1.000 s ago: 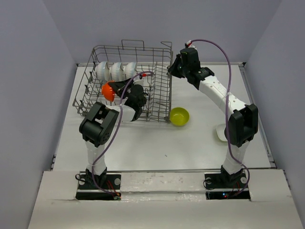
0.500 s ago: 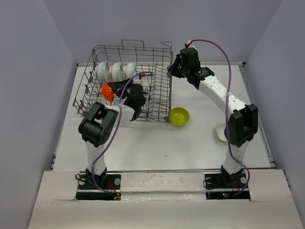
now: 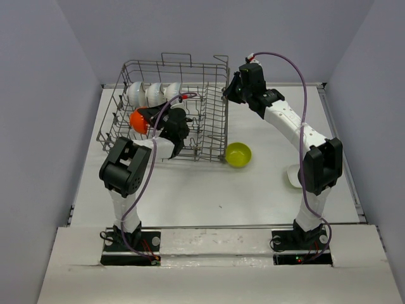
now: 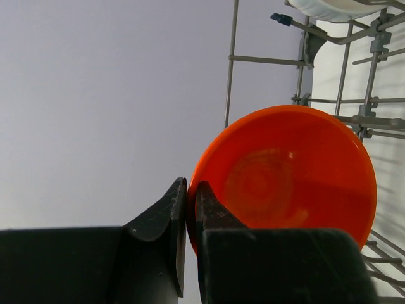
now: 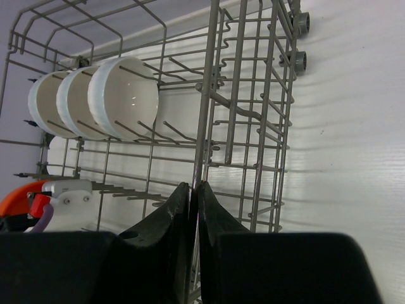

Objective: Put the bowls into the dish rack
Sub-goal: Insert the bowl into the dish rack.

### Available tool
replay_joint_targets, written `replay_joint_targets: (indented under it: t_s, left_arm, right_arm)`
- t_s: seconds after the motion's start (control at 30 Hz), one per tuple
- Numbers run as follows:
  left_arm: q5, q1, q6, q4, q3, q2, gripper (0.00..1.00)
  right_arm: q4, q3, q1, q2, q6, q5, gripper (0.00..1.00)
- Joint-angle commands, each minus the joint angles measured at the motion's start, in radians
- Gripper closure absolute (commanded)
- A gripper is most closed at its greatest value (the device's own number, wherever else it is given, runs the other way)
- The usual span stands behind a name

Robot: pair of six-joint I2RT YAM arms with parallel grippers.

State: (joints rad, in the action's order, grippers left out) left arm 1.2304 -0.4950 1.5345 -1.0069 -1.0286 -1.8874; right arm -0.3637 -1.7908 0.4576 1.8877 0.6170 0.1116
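Dish rack [image 3: 218, 120]: one, far left of centre on the table. The step in hand looks like seating a bowl in the rack while the other arm steadies it.

Right gripper [image 5: 193, 190]: claw pressed together on the top rail of the rack's right wall, at its far corner.

Left gripper [image 4: 191, 190]: claw pinching the rim of the orange bowl [image 4: 285, 171], held on edge inside the rack's left half, near side of the white row.

Next move, as I judge it: lower the orange bowl between tines, let go, then fetch the green one.

Count:
- white bowls [image 5: 95, 95]: three, on edge in a row, far left of the rack
- orange bowl: one
- green bowl [image 3: 238, 154]: one, on the table just right of the rack's near corner
- white object [image 3: 293, 176]: by the right arm, mostly hidden, so I cannot tell what it is
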Motion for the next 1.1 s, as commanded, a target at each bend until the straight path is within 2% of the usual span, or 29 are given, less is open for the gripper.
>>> replay_joint_targets:
  t_s: [0.0, 1.07]
  left_arm:
    - [0.004, 0.009, -0.027, -0.006, -0.016, 0.067, 1.0]
    - [0.011, -0.017, -0.066, 0.034, -0.021, -0.055, 1.0]
  right_arm:
    - [-0.075, -0.012, -0.013, 0.033, -0.069, 0.0, 0.99]
    - [-0.075, -0.015, -0.013, 0.036, -0.072, 0.0, 0.99]
